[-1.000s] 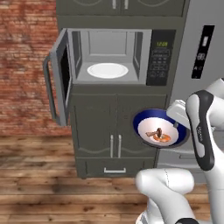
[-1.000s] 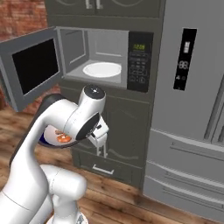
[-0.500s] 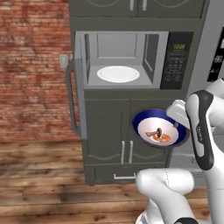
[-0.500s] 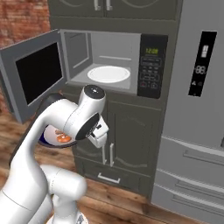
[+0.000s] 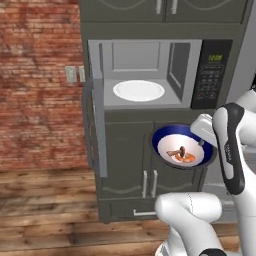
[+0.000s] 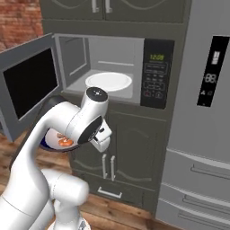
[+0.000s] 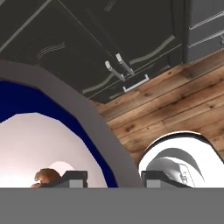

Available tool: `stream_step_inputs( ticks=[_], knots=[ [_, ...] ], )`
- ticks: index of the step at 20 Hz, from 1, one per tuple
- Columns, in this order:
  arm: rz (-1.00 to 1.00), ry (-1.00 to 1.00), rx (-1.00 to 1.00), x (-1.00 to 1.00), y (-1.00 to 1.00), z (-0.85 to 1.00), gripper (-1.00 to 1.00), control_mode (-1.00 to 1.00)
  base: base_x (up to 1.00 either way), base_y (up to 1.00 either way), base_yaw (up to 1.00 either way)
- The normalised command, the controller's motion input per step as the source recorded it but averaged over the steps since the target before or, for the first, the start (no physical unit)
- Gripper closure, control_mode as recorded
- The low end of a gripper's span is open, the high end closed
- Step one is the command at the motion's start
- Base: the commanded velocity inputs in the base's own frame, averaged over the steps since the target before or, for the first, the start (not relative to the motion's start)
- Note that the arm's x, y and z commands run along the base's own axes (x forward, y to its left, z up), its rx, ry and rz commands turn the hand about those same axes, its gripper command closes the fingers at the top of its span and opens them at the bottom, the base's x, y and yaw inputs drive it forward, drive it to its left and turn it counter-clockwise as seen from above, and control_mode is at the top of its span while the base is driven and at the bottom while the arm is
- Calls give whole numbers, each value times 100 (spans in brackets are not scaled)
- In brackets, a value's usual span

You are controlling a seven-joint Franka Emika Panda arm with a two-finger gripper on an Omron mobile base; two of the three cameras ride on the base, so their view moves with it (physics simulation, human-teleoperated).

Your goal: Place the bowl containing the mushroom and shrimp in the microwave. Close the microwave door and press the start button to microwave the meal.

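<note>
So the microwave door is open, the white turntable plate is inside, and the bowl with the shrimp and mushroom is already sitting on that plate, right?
Not quite. The bowl is not on the turntable plate; the end effector holds it below the microwave, in front of the lower cabinet doors, as the left base view shows. The microwave door is open.

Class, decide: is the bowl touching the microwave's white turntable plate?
Apart. The left base view shows the bowl in front of the cabinet doors, well below the turntable plate.

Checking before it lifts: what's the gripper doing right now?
Gripper: jaws shut on the rim of the bowl, held below the open microwave.
</note>
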Motion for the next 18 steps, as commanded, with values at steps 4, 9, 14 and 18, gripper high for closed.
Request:
stream_step_inputs(
  ticks=[4, 9, 14, 18],
  knots=[
    [0, 0, 0, 0, 0, 0, 100, 100, 58, 3, -1],
    [0, 0, 0, 0, 0, 0, 100, 100, 48, 1, 0],
    [0, 0, 0, 0, 0, 0, 100, 100, 42, 10, 1],
    [0, 0, 0, 0, 0, 0, 100, 100, 34, 19, 0]
  ],
)
